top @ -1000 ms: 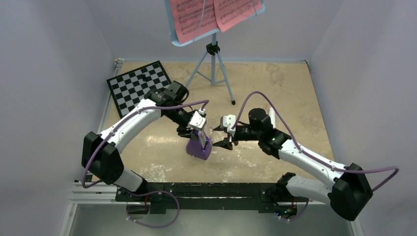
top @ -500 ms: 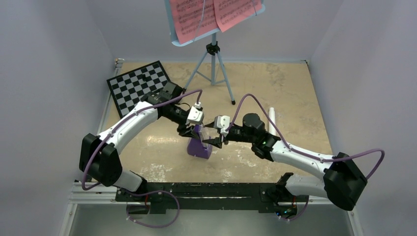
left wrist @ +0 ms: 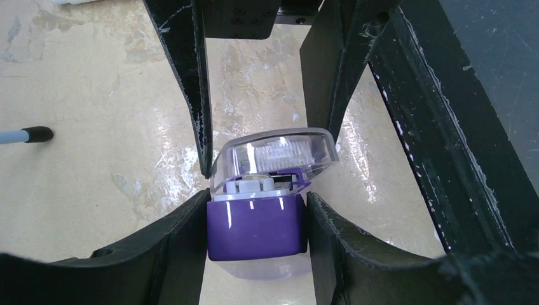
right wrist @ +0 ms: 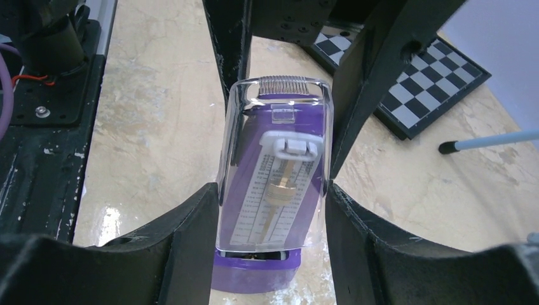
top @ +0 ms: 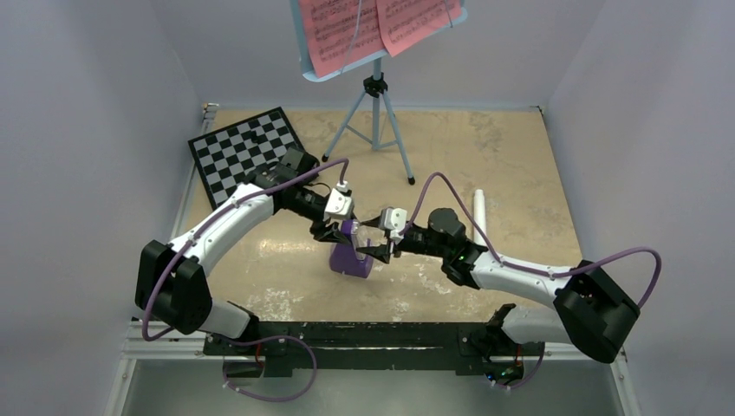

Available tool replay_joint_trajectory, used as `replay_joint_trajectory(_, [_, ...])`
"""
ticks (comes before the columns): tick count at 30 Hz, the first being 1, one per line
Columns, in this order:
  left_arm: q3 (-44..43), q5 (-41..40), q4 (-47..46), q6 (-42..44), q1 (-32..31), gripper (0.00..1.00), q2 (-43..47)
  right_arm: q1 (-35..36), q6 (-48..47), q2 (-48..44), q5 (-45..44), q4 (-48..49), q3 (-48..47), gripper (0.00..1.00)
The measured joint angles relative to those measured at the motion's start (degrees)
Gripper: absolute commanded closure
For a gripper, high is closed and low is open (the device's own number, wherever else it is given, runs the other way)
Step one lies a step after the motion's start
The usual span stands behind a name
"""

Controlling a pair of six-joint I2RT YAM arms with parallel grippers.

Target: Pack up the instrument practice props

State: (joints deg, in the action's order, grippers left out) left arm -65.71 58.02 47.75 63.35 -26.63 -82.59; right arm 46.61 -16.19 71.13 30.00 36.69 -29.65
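Gripping purple metronome: left jaws clamp its upper body, right jaws pinch clear cover.
Likely light, rigid, slick plastic; cover brittle, so hold by flat sides.

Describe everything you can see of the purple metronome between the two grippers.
The metronome is a small, glossy purple plastic wedge. Its clear cover has a ribbed top and sits over a white scale and a brass-coloured pendulum. It stands upright on the tan table with the cover on. The left gripper clamps its purple upper body, and the right gripper presses the clear cover from both sides.
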Motion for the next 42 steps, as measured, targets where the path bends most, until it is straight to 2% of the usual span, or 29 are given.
replay_joint_trajectory(10, [1.4,1.1,-1.6,-0.2,0.7,1.0,0.6,-0.1,4.8,0.2,-3.5,5.1,4.7,1.0])
replay_joint_trajectory(20, [1.6,1.2,-2.1,-0.8,0.7,1.0,0.6,-0.1,8.1,0.7,-3.7,8.4,5.4,1.0])
replay_joint_trajectory(42, [1.6,1.2,-2.4,-1.2,0.7,1.0,0.6,-0.2,6.5,3.1,-0.4,7.1,4.9,1.0])
